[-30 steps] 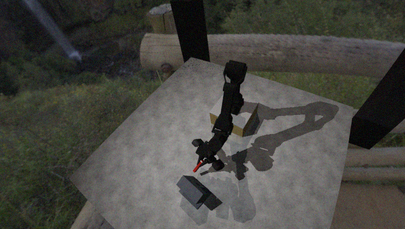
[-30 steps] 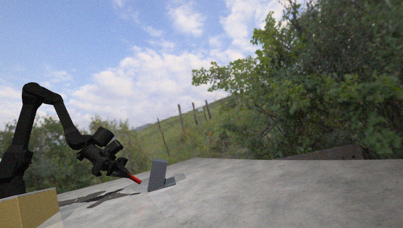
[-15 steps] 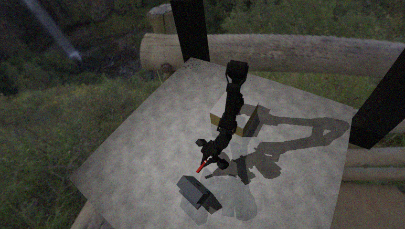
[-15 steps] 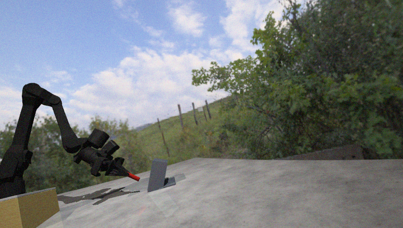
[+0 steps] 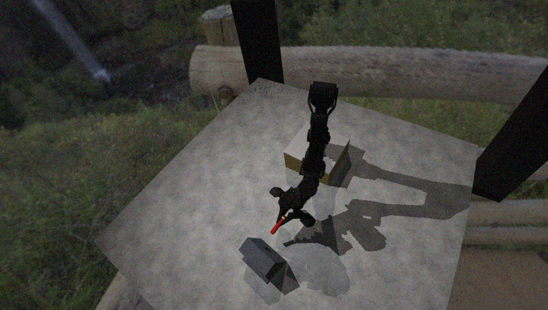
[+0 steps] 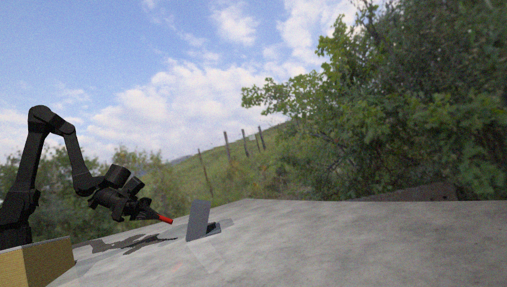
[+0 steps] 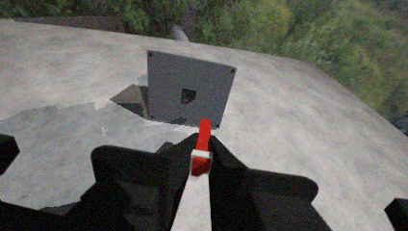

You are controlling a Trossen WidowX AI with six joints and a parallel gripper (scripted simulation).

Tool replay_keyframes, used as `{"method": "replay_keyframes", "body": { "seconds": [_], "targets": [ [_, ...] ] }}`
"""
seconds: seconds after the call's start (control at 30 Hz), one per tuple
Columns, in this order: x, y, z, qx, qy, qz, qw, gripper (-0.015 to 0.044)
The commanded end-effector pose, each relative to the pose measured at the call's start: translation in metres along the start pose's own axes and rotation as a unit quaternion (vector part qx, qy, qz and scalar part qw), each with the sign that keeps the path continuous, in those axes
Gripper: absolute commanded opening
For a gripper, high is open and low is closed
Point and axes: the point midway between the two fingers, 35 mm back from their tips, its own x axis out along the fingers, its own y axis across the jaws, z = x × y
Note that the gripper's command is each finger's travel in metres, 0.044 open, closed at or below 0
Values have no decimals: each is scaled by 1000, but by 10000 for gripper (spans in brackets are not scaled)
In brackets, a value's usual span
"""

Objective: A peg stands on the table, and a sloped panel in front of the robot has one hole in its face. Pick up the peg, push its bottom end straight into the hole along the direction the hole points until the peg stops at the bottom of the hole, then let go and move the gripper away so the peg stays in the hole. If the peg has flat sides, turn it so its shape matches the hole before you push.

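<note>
A red peg (image 5: 277,225) (image 6: 165,219) (image 7: 204,131) with a white band sits between the fingertips of my gripper (image 5: 284,217) (image 6: 158,216) (image 7: 203,138), which is shut on it. The peg is off the table, tilted, with its free end pointing forward and down toward the panel. The grey sloped panel (image 5: 257,253) (image 6: 198,219) (image 7: 165,82) stands beyond the peg, and a gap shows between them in the top and exterior views. Its dark, flat-sided hole (image 7: 188,95) is near the middle of the face. In the wrist view the peg's free end appears below and right of the hole.
A tan-sided box or bin (image 5: 293,161) (image 6: 46,261) stands near the arm's base, partly behind the arm in the top view. The pale table (image 5: 172,199) (image 6: 338,241) (image 7: 298,125) carries the arm's shadows. Dark posts rise at the table's far edges.
</note>
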Motion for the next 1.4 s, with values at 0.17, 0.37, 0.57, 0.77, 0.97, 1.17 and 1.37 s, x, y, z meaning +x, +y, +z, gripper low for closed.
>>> {"method": "replay_keyframes", "body": {
  "seconds": [0.17, 0.37, 0.57, 0.77, 0.97, 1.17, 1.37],
  "targets": [
    [-10, 5, -1, 4, -23, 11, 1000, 0],
    [-17, 9, -1, 6, -38, 19, 999, 0],
    [-25, 13, -2, 9, -52, 28, 998, 0],
    [-22, 14, -1, 10, -54, 30, 998, 0],
    [-17, 16, 1, 11, -58, 32, 998, 0],
    [-12, 18, 3, 12, -61, 35, 997, 0],
    [-7, 19, 5, 12, -65, 37, 997, 0]
  ]
}}
